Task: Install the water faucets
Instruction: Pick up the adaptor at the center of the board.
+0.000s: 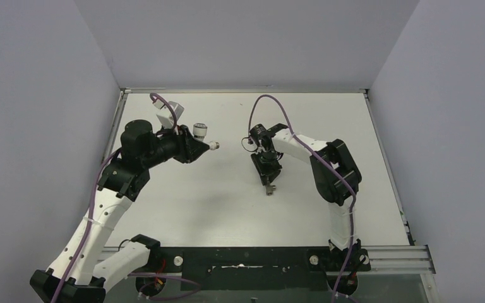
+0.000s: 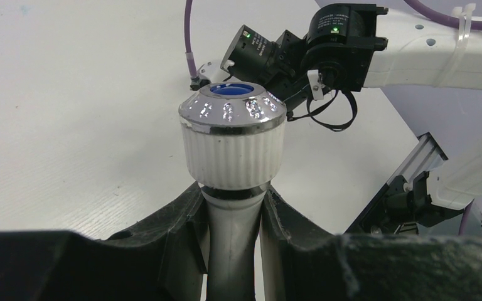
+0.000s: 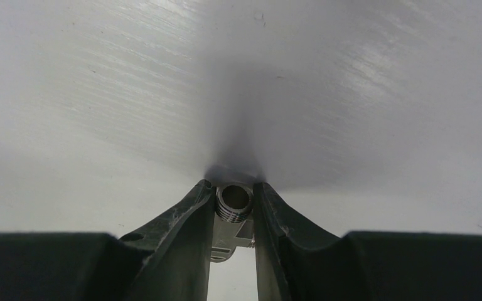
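Note:
The white faucet body with its ribbed knob, chrome rim and blue dot is clamped between the black fingers of my left gripper. From above, the left gripper holds this faucet off the table at the left, with the faucet's end pointing right. My right gripper is shut on the small grey threaded fitting, whose open threaded end faces up towards the wrist camera. In the top view the right gripper points down at mid-table with the fitting at its tip.
The right arm's wrist and camera lie just beyond the held faucet in the left wrist view. An aluminium rail runs along the near right edge. Grey walls enclose the white table on three sides.

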`<act>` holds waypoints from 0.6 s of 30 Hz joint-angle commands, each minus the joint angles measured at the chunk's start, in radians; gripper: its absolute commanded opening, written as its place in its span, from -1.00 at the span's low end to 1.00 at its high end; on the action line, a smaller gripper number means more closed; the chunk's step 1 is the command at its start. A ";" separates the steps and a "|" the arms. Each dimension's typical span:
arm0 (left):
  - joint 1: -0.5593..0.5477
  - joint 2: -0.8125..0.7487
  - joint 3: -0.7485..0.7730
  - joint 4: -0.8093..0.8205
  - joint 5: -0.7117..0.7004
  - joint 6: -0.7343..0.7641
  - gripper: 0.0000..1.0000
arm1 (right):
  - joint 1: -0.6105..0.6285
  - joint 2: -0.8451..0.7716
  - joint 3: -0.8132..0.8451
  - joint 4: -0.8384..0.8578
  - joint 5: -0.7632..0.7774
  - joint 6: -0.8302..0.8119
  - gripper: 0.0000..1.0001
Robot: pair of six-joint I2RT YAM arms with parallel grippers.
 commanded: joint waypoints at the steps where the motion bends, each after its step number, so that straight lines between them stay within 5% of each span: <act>1: 0.007 -0.030 0.021 0.035 -0.015 0.013 -1.00 | -0.003 -0.096 0.037 0.031 0.014 0.015 -0.89; 9: 0.007 -0.033 0.047 0.026 -0.055 0.023 -1.00 | 0.032 -0.397 -0.157 0.350 0.192 -0.018 -1.00; 18: 0.009 -0.026 0.048 0.049 -0.053 0.002 -1.00 | 0.113 -0.778 -0.726 1.232 0.322 -0.077 -1.00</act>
